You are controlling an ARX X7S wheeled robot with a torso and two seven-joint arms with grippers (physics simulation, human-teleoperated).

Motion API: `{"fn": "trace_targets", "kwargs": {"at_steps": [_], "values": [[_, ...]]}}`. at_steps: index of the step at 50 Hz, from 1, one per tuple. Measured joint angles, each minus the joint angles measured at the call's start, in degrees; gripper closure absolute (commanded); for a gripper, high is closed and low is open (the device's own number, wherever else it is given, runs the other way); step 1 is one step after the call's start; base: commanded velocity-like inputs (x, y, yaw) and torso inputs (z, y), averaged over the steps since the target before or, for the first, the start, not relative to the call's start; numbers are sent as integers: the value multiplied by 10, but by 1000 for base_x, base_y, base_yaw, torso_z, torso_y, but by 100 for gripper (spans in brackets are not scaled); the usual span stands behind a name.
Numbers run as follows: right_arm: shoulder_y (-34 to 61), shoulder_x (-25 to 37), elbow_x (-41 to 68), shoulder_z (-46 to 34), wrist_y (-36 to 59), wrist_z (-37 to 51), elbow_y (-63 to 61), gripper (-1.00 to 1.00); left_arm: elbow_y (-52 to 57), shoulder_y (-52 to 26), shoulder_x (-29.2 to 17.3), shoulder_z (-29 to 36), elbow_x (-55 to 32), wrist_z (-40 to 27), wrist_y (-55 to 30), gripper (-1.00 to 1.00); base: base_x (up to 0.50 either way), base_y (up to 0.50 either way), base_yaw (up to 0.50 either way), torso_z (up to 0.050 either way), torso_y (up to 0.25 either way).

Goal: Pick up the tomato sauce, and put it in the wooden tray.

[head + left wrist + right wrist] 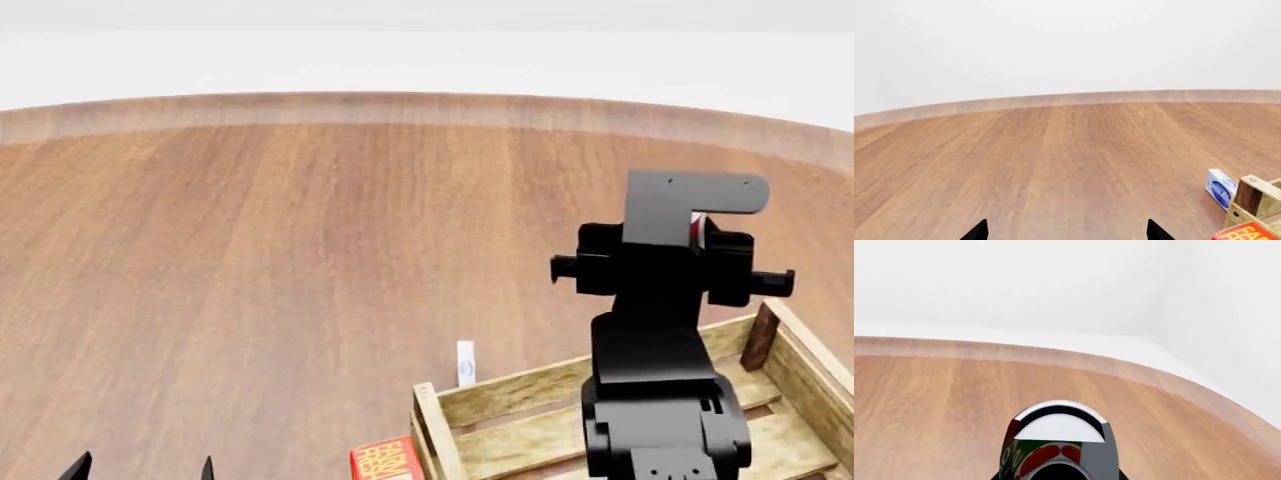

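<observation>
My right gripper point(1057, 474) is shut on the tomato sauce point(1054, 442), a can with a red-and-green label and a silver-white top. In the head view only a red-and-white sliver of the can point(697, 228) shows behind my raised right arm. The arm stands over the wooden tray point(534, 388), a light slatted crate at the lower right. The tray's corner post point(1253, 196) also shows in the left wrist view. My left gripper point(1067, 231) is open and empty, low over the bare wood floor. Its tips point(140, 468) show at the head view's bottom left.
A red box point(384, 460) lies against the tray's near left corner, also in the left wrist view point(1247, 233). A small blue-and-white box point(465, 362) stands just beyond the tray, also in the left wrist view point(1220, 187). Wood floor runs to a white wall.
</observation>
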Motion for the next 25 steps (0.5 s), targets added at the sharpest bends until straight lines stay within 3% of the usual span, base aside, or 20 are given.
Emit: {"fn": "trace_targets", "kwargs": {"at_steps": [25], "values": [[6, -7, -15, 17, 4, -22, 67, 100, -2, -3, -5, 6, -4, -5, 2, -100, 0, 0, 0, 0, 0]]}}
